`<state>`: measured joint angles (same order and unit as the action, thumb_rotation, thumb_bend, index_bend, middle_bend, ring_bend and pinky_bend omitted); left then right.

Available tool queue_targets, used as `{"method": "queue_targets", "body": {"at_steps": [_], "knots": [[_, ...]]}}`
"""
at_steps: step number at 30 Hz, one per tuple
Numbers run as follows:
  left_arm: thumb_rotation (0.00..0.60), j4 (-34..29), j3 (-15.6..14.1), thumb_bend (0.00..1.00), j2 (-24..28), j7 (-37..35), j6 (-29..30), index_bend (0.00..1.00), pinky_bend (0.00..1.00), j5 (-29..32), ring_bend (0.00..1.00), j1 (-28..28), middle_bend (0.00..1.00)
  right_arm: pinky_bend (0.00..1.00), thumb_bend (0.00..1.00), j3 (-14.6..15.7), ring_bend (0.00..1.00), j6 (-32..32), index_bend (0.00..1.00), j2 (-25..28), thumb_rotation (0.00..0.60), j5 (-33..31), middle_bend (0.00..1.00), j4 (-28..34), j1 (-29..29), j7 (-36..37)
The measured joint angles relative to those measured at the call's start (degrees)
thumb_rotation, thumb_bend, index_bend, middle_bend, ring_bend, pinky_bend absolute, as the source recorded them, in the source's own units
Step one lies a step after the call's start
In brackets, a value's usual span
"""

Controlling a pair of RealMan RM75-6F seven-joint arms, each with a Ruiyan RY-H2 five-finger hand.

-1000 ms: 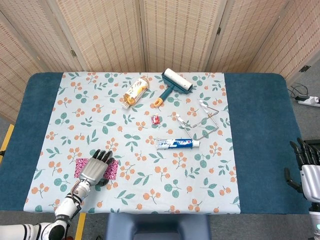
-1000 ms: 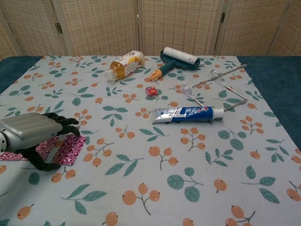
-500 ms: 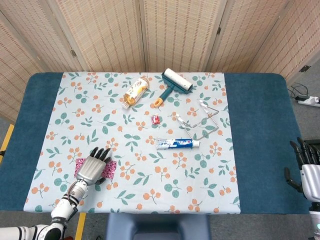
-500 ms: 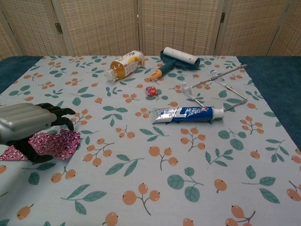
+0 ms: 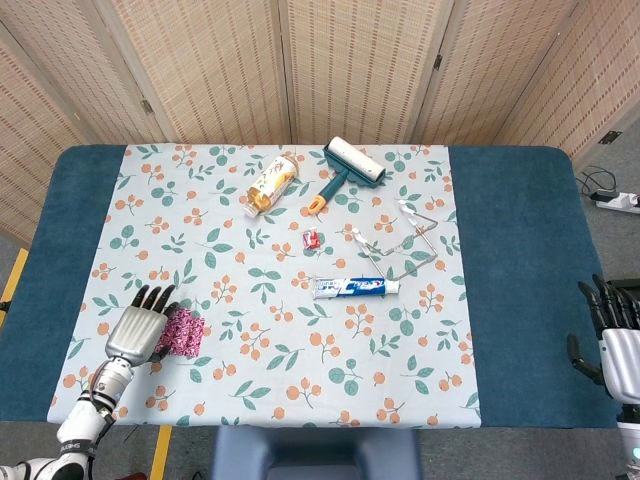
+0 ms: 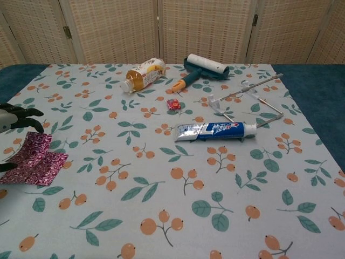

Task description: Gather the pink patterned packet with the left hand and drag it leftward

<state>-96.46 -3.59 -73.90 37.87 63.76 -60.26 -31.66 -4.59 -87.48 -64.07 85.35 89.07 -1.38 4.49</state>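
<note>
The pink patterned packet lies bunched and crumpled on the floral cloth near the table's front left. My left hand sits on its left side. Its fingers curl over the packet's far edge and the thumb is at the near edge, so the hand grips the packet. In the chest view most of that hand is cut off by the left border. My right hand hangs off the table's right edge, holding nothing, with its fingers apart.
An orange bottle and a teal lint roller lie at the back middle. A small red sweet, a clear hanger and a toothpaste tube lie around the centre. The blue table edge borders the cloth on the left.
My left hand has slid leftward across the cloth, dragging the packet with it. The packet went from lying flat to bunched up. The right hand has not moved.
</note>
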Motion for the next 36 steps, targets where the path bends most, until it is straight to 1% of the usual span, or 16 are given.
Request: {"method": "queue_targets", "body": {"at_steps": [7,12,20,36], "knots": [[0.529,4.5,-0.7,0.34,-1.1,-2.9,-1.2,0.18,0.0,-0.1,0.0,1.6,0.0,0.0,0.53,0.0,0.0,0.3,0.0,0.0,0.599,0.2,0.0,0.6,-0.3,-0.7],[0.53,6.9,-0.4,0.34,-2.3,-4.1,-2.5,0.18,0.0,0.3,0.0,2.1,0.0,0.0,0.53,0.0,0.0,-0.1,0.0,0.2,0.598,0.4,0.0,1.2,-0.2,-1.2],[0.534,7.2,0.2,0.34,-2.8,-3.9,-3.7,0.18,0.0,0.4,0.0,2.0,0.0,0.0,0.53,0.1,0.0,-0.2,0.0,0.3,0.599,0.2,0.0,1.5,0.0,-1.4],[0.533,7.2,0.4,0.34,-3.1,-1.8,-5.1,0.17,0.0,2.3,0.0,1.8,0.0,0.0,0.53,0.1,0.0,0.2,0.0,0.2,0.599,-0.2,0.0,1.4,-0.1,-1.5]]}}
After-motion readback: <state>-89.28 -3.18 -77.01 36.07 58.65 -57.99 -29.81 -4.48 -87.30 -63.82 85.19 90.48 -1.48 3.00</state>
